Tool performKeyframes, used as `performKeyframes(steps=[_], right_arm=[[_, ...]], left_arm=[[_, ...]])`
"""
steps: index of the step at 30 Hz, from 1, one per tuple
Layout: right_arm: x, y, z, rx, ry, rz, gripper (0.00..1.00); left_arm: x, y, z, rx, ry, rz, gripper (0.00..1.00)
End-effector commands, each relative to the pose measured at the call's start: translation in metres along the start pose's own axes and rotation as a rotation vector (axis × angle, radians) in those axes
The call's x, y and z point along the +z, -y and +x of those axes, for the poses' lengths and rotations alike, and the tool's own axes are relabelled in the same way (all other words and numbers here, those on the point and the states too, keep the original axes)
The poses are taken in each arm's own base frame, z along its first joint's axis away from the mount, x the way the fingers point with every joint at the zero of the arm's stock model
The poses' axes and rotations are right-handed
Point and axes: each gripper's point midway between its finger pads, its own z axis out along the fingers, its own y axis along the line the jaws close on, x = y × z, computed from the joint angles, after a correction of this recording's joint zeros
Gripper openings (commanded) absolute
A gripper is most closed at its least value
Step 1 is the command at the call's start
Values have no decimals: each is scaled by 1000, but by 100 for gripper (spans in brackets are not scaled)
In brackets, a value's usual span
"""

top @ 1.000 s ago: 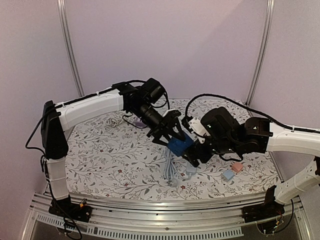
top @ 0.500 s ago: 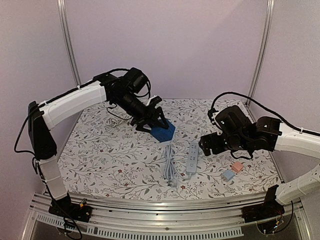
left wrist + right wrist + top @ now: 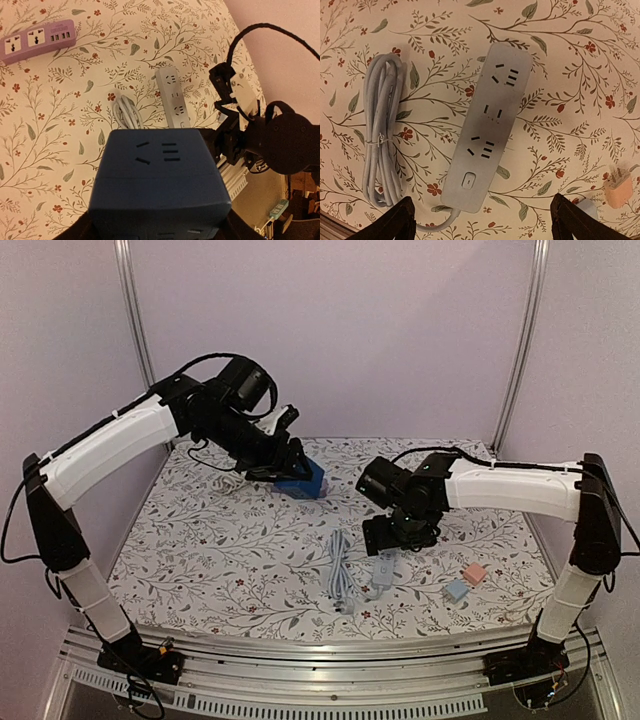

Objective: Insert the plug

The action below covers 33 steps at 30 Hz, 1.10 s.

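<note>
My left gripper [image 3: 283, 472] is shut on a dark blue cube socket [image 3: 302, 481] and holds it above the back middle of the table. In the left wrist view the cube [image 3: 159, 180] fills the lower frame and hides the fingers. My right gripper [image 3: 397, 537] is open and empty, hovering over a white power strip [image 3: 384, 568]. In the right wrist view the strip [image 3: 487, 125] lies between and ahead of my spread fingers [image 3: 395, 222], apart from them. A small pink plug [image 3: 474, 573] and a small light-blue plug [image 3: 457, 590] lie at the front right.
A coiled white cable [image 3: 340, 575] lies just left of the strip, also in the right wrist view [image 3: 379, 135]. A purple power strip [image 3: 37, 40] lies farther back. The pink plug shows at the right wrist view's edge [image 3: 619, 192]. A white cord [image 3: 226, 482] lies back left.
My left arm has lifted the blue cube up and back to the left. My right arm has turned and come down and now hangs over the white power strip.
</note>
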Motion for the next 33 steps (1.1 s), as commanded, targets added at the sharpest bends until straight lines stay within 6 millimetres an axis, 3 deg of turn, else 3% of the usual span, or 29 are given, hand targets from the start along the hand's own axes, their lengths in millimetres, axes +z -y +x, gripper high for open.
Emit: performKeyframes(steps=[1,8,14,21,27,33], right_arm=[[22,-3,29,7,-185,39,93],[54,4,40,37,-304,80,93],[72,-3,41,-15,-351,73,88],[84,-1,46,-105,-398,101,78],[85,5,41,-198,-385,130,57],[79,6,37,-368,-363,97,46]], left_arm=[[-15,-8,1,44,55,-62,0],[-46,-3,6,176,181,-47,0],[-79,7,16,466,368,-60,0],[-80,21,64,947,233,-14,0],[-85,27,71,1059,213,18,0],[-85,34,84,1155,173,85,0]])
